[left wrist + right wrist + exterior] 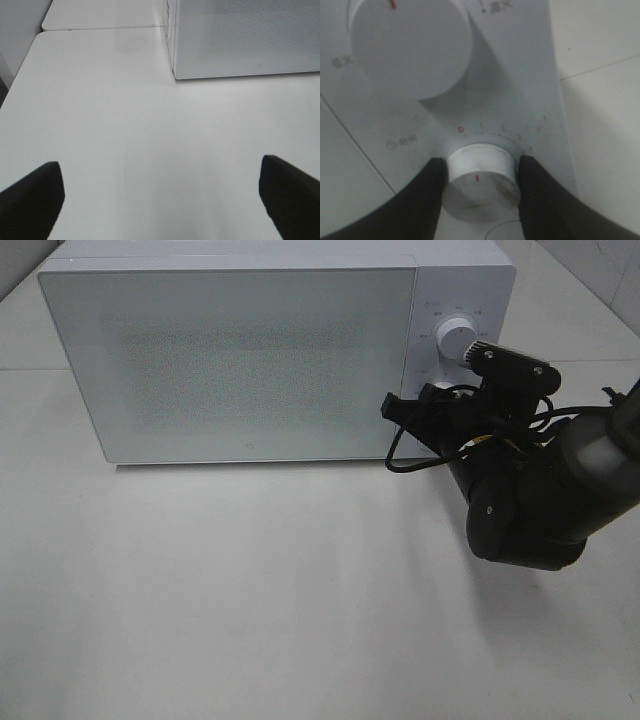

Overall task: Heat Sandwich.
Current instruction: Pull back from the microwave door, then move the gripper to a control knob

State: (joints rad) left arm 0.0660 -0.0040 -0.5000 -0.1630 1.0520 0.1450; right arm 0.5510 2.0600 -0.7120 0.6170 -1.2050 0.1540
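The sandwich is out of view. The white microwave [230, 360] stands at the back of the table with its door closed. My right gripper [480, 162] is shut on the lower white knob [479, 180] of the control panel, one black finger on each side of it. The knob's red mark points away from the dial's red 0. The larger upper knob [412, 45] is untouched. In the exterior high view my right arm [520, 490] covers the lower knob. My left gripper [160, 162] hangs open over bare table, its fingers [35, 195] wide apart with nothing between them.
The white table [250, 590] stretches in front of the microwave. In the left wrist view the microwave's front corner [175, 75] lies ahead of the open fingers. A cable [405, 460] loops off the right arm near the panel.
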